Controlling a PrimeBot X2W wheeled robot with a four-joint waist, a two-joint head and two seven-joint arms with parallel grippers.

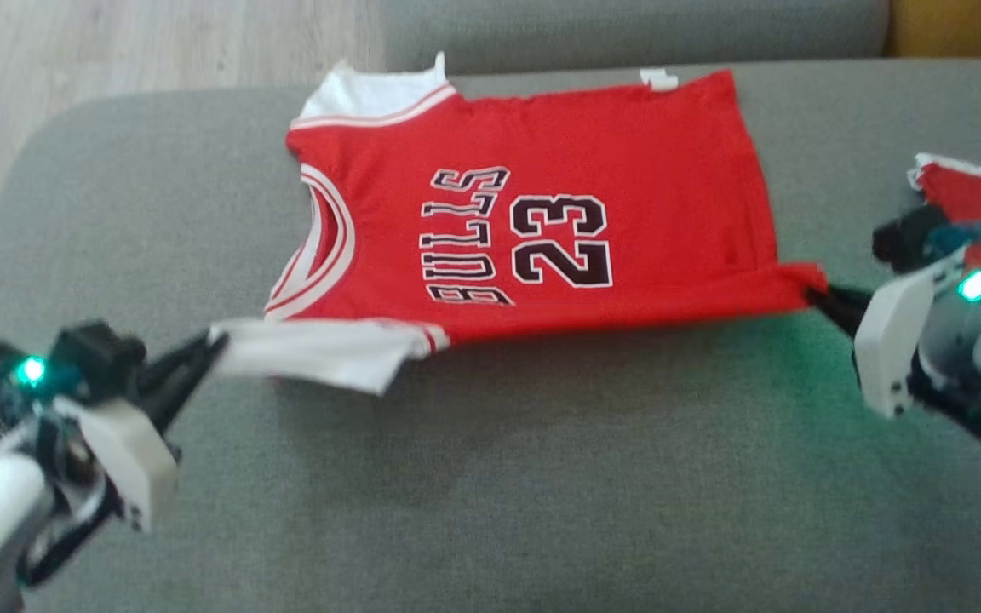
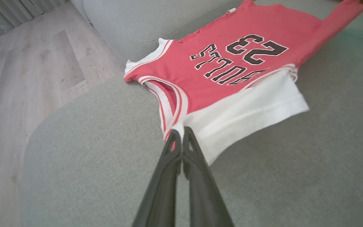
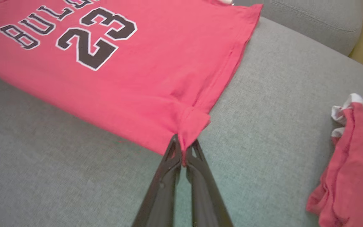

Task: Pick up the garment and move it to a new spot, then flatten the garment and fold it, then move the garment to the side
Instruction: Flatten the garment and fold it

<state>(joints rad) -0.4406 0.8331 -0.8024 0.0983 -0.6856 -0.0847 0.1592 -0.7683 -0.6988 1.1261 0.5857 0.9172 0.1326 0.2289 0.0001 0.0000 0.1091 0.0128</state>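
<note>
2 grips on the garment, both pinched tight: left gripper on the white shoulder corner by the neck trim, right gripper on the bunched red hem corner. Red short-sleeved jersey, white-red trim at neck and armholes, black "BULLS" and "23" outlined in white, white sleeves showing at the left end. It's spread sideways across the grey sofa cushion, near edge pulled taut between the grippers. Another red cloth lies apart on the right.

L hand, R hand both clamped tight, arms spread apart.
</note>
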